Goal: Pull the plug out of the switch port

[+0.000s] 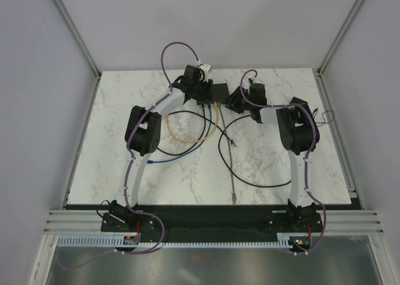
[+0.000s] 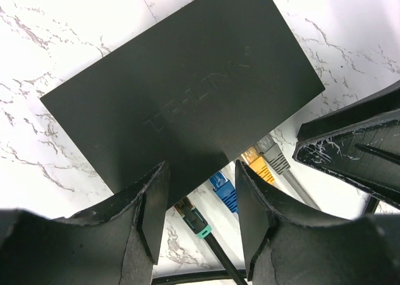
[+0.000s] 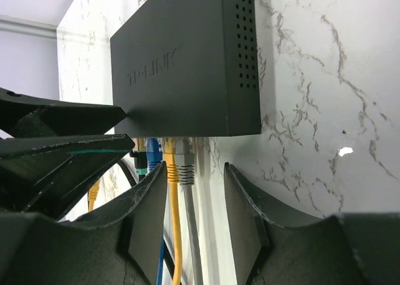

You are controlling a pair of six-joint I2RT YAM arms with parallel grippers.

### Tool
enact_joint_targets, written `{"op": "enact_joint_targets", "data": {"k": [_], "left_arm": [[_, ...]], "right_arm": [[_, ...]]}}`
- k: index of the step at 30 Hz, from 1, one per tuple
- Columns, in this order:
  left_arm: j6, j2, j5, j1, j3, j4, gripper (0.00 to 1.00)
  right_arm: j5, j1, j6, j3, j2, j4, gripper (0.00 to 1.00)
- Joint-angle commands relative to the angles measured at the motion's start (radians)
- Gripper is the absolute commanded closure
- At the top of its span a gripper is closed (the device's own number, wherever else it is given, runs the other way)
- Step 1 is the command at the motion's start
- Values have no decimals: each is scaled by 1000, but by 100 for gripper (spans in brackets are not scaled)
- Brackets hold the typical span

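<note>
Nearest us, the left gripper (image 2: pixel 201 194) holds its fingers half apart, straddling the blue plug (image 2: pixel 224 190) without pinching it. Mid-frame we see the switch (image 2: pixel 181 91) flat on the marble table (image 2: pixel 50 54). Rightward, the right gripper (image 3: pixel 195 172) gapes partway beside the grey plug (image 3: pixel 185 167), gripping nothing.

White marble-pattern table (image 1: pixel 125 172); plain pale grey walls (image 1: pixel 37 79) on three sides; aluminium corner posts (image 1: pixel 72 29); even, diffuse light.
</note>
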Motion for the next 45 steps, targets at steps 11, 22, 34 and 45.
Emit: {"op": "enact_joint_targets", "data": {"k": [11,22,34,45], "left_arm": [[2,15,0,1,62,-30,48],[1,15,13,-1,65,-33,50],[2,21,18,-7,71,-36,51],[4,21,23,-7,74,-39,51]], "right_arm": [[-49,3,124,-36,54,168,58],[-38,3,178,-4,106,188,60],[-3,21,149,44,126,118,68],[15,37,193,21,124,147,65]]}}
